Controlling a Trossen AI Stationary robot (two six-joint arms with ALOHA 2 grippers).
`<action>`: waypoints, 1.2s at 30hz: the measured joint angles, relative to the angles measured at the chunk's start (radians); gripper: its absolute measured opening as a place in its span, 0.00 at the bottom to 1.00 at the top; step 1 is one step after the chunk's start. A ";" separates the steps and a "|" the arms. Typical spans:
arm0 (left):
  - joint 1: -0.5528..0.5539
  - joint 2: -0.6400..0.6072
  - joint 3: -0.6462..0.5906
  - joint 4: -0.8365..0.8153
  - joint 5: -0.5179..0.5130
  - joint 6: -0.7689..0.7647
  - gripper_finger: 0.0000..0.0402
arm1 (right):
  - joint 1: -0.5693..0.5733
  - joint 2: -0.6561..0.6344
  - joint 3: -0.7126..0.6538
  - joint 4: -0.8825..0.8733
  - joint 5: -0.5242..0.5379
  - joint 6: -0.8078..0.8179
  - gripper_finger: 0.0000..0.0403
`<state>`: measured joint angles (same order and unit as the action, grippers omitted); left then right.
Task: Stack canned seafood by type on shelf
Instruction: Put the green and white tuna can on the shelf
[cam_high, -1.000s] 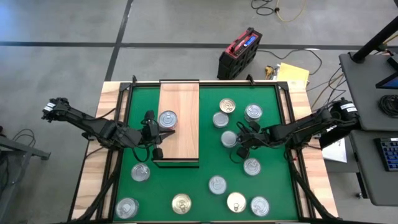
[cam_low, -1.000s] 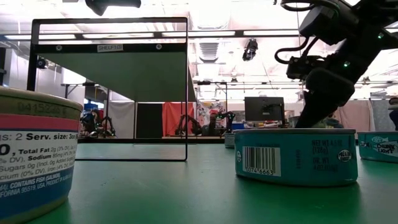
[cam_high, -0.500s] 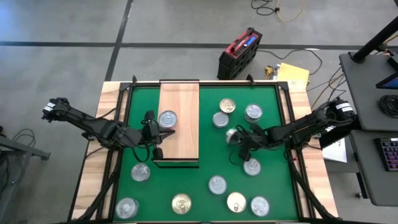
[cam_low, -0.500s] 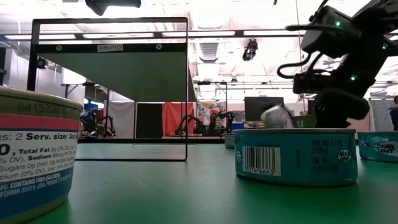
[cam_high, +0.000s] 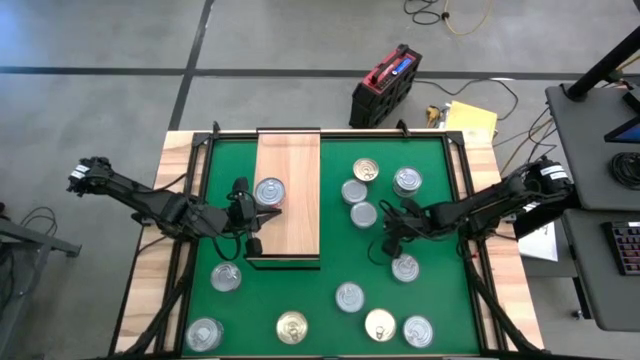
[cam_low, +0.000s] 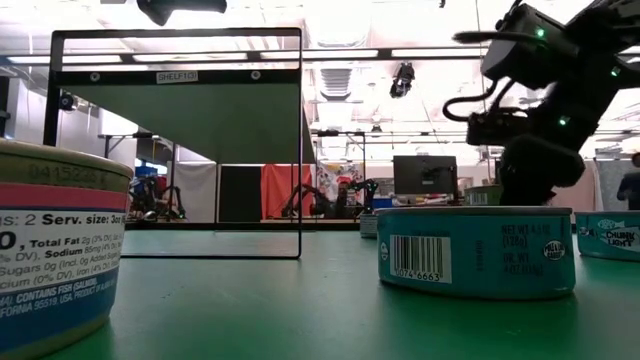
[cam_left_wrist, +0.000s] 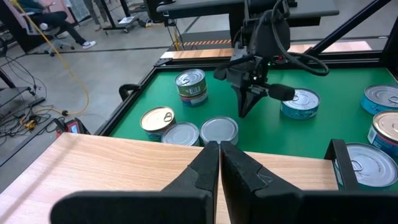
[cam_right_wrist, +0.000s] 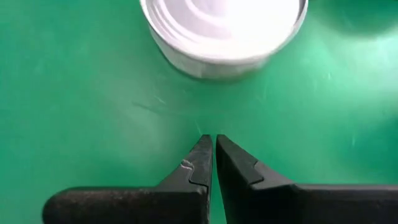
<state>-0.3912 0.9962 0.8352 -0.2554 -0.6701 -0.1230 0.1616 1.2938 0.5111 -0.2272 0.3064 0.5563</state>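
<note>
The shelf (cam_high: 295, 170) is a light wooden board on a black frame, standing left of the green mat's middle. One silver-lidded can (cam_high: 269, 192) rests on it. My left gripper (cam_high: 250, 206) hovers shut at the shelf's left edge beside that can, its fingers (cam_left_wrist: 219, 152) over the wood. My right gripper (cam_high: 388, 238) is shut just above the mat, right of centre. A silver can (cam_high: 364, 214) lies flat a short way ahead of the fingertips (cam_right_wrist: 211, 146), apart from them (cam_right_wrist: 224, 31).
Three cans (cam_high: 365, 170) (cam_high: 407, 181) (cam_high: 354, 191) sit at the far right. Several more lie near the front edge (cam_high: 349, 296) (cam_high: 291, 327) (cam_high: 227, 277), and one (cam_high: 405, 267) is just by my right gripper. A teal can (cam_low: 475, 250) looms close in the low view.
The silver can in front of my right gripper has tipped up on its edge and dropped flat again, ending slightly farther toward the table's far left, next to another can. My right gripper has stayed shut close behind it.
</note>
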 joint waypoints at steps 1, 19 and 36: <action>0.000 0.000 0.000 0.000 0.000 0.000 0.00 | 0.000 -0.001 0.008 0.001 0.000 -0.008 0.03; 0.000 0.000 0.000 0.000 0.000 0.000 0.00 | -0.037 -0.002 0.058 0.117 0.063 -0.161 0.03; 0.000 0.000 0.000 0.000 0.000 -0.002 0.00 | -0.061 0.000 0.032 0.159 0.087 -0.183 0.03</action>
<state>-0.3908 0.9962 0.8352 -0.2550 -0.6701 -0.1253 0.1009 1.2942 0.5429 -0.0683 0.3937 0.3731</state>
